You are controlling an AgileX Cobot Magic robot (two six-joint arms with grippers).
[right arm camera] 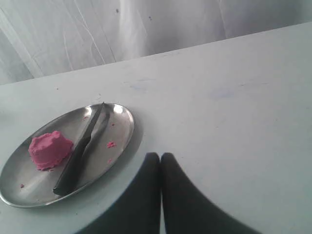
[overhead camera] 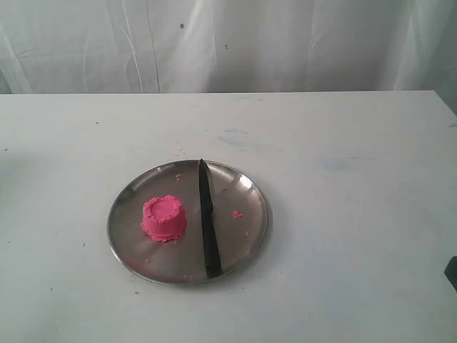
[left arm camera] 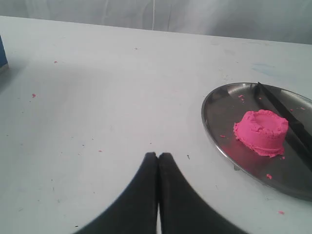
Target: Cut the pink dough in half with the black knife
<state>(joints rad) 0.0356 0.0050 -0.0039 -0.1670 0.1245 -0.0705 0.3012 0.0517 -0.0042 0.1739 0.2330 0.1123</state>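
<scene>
The pink dough point(overhead camera: 164, 219) is one ridged cup-shaped mound on the left half of a round steel plate point(overhead camera: 246, 232). The black knife point(overhead camera: 207, 220) lies flat on the plate just right of the dough, tip pointing away, handle at the near rim. In the left wrist view my left gripper point(left arm camera: 158, 155) is shut and empty over bare table, short of the plate point(left arm camera: 214, 131) and the dough point(left arm camera: 261, 132). My right gripper point(right arm camera: 160, 156) is also shut and empty, over the table beside the plate point(right arm camera: 124, 141); the knife point(right arm camera: 78, 156) and dough point(right arm camera: 48, 149) lie beyond it.
The white table point(overhead camera: 343, 179) runs back to a white curtain point(overhead camera: 228, 43). Tiny pink crumbs point(overhead camera: 237, 214) dot the plate and the table near it. A dark arm part point(overhead camera: 452, 271) shows at the right edge, and a blue object point(left arm camera: 2, 53) sits at the left wrist view's edge.
</scene>
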